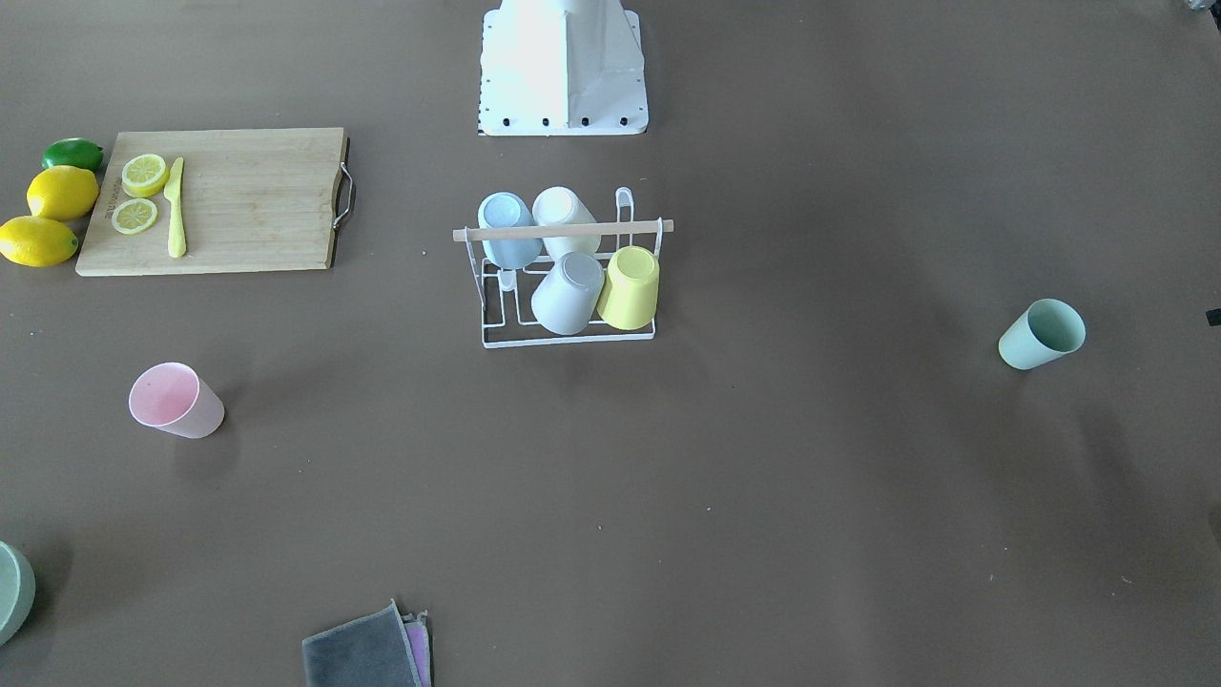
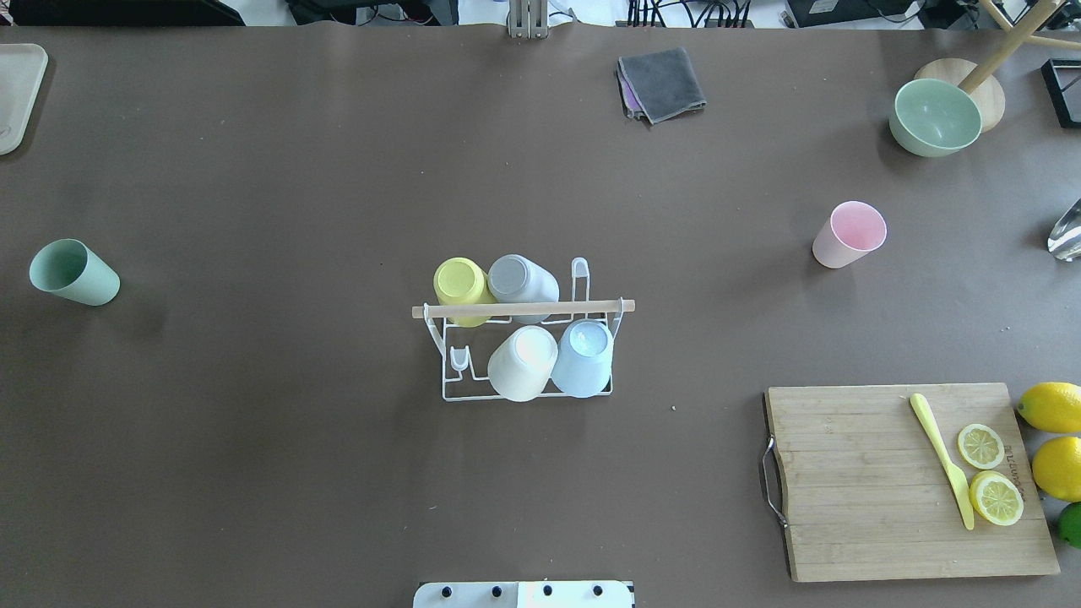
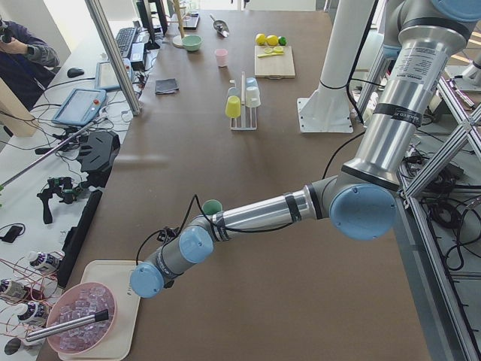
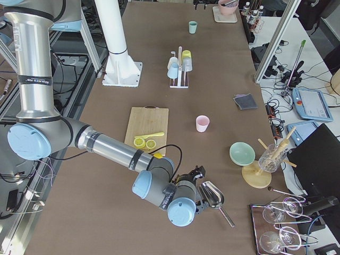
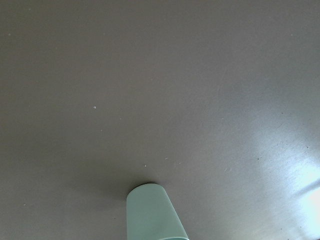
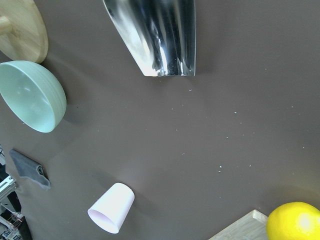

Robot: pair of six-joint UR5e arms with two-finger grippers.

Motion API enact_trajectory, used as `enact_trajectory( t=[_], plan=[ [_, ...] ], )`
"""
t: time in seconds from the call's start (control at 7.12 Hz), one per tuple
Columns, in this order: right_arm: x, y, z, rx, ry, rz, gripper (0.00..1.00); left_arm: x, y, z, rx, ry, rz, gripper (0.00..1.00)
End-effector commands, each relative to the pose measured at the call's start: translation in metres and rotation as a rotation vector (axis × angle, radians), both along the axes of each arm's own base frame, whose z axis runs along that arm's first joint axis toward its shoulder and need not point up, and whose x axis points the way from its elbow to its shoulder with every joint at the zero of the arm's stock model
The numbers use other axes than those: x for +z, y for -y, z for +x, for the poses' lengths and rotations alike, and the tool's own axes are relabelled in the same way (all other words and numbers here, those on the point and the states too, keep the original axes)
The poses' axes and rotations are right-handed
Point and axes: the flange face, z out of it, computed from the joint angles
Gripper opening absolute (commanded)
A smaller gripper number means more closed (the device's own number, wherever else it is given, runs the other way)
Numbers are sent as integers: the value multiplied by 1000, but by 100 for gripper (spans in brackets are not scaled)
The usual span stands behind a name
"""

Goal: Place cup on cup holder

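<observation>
**Cup holder** [image 2: 524, 309]: white wire rack with a wooden rod across the top, at the table's centre. It carries four upturned cups: a yellow cup [image 2: 460, 283] and a grey cup [image 2: 519, 279] in the far row, and a white cup [image 2: 522, 363] and a pale blue cup [image 2: 583, 359] in the near row. One prong at the near left and one at the far right stand bare.

Directions below are read in the overhead view, from the holder.

**Green cup** [image 2: 74, 272]: at 9 o'clock, well apart from the holder, mouth up on the table. It also shows at the lower edge of the left wrist view.

**Pink cup** [image 2: 850, 234]: between 2 and 3 o'clock, well apart from the holder, mouth up on the table.

**Left arm** [image 3: 255, 214]: reaches low over the table's left end, past the green cup. The left gripper is hidden behind the wrist joints, so I cannot tell how far open it is or whether it holds anything.

**Right gripper** [image 4: 195, 173]: at the table's right end, just beside a metal scoop [image 4: 212, 195]. It appears only in the side view, so its opening cannot be judged.

**Other items:**
- Grey cloth [image 2: 661, 83] at 1 o'clock.
- Green bowl [image 2: 936, 116] at 2 o'clock.
- Cutting board [image 2: 861, 490] at 4 o'clock, bearing a yellow knife [image 2: 942, 460] and two lemon slices [image 2: 981, 446].
- Two lemons [image 2: 1051, 407] and a lime [image 2: 1071, 523] just beside the board's right edge.
</observation>
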Motion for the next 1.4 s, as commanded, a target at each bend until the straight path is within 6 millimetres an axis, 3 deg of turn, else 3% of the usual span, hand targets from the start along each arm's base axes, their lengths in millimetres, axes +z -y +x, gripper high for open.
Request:
enact_trajectory(
  t=[0.0,0.14,0.42,0.7,0.84,0.98,1.12,1.26],
  plan=[
    [22,-6,-13,31,119,-62,100,17,-9,14,-4,-33,-45,96],
    [22,-5,-18,36,153,-96,100,18,-10,26,12,-37,-47,96],
    [17,5,-35,38,223,-131,100,9,-6,22,8,-40,-2,96],
    [-4,35,-41,87,325,-185,100,-9,1,-15,-34,-20,141,96],
    [-11,46,-41,112,363,-208,100,-22,2,-50,12,150,259,97],
    [-15,54,-46,130,394,-220,100,-25,1,-73,60,294,328,97],
    [-23,69,-59,138,411,-225,100,-23,0,-80,94,327,461,97],
    [-29,79,-74,157,438,-217,100,-19,-6,-106,101,387,493,97]
  ],
)
